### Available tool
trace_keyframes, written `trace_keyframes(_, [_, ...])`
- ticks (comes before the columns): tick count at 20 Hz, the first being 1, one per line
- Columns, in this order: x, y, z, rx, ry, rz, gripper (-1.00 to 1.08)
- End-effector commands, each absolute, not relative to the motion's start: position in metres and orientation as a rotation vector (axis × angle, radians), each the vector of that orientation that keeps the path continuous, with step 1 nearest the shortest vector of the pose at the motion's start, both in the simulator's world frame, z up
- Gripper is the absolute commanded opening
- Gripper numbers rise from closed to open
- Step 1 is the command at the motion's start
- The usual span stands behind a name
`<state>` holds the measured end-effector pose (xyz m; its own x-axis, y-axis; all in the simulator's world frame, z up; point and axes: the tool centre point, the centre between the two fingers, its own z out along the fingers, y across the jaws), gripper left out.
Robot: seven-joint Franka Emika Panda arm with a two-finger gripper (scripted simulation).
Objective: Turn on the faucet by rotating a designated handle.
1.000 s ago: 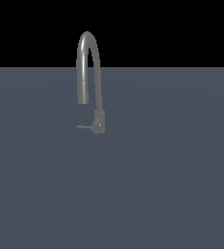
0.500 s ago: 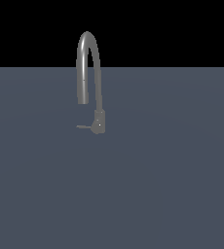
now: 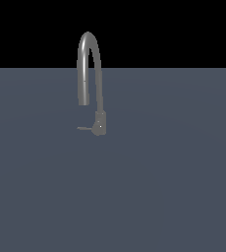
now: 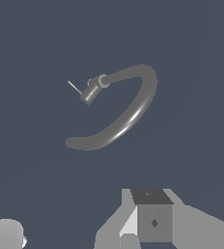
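Claw (image 4: pixel 153 221) shows only in the wrist view as grey blocky parts at the frame edge, well apart from the faucet (image 4: pixel 128 109); a fingertip is in frame, but spread or pressed together, can't tell. In the exterior view the faucet (image 3: pixel 90 74) stands upright on the dark table (image 3: pixel 159 187), handle (image 3: pixel 84 129) sticking out of its base toward 9 o'clock, touched by nothing.

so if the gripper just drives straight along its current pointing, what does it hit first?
Probably the bare floor, not the faucet: spout and handle sit off-centre, away from the gripper. Depth is unclear.
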<state>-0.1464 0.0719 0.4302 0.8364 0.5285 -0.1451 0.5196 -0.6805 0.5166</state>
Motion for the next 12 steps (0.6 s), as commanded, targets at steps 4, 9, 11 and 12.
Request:
trace_keyframes(4, [-0.131, 0.092, 0.405, 2.27, 0.914, 0.017, -1.0])
trace_keyframes(9, [-0.12, 0.107, 0.383, 2.113, 1.02, 0.013, -1.0])
trace_keyframes(11, [-0.117, 0.112, 0.374, 2.054, 1.057, 0.011, -1.0])
trace_keyframes(12, [-0.115, 0.115, 0.37, 2.025, 1.074, 0.011, -1.0])
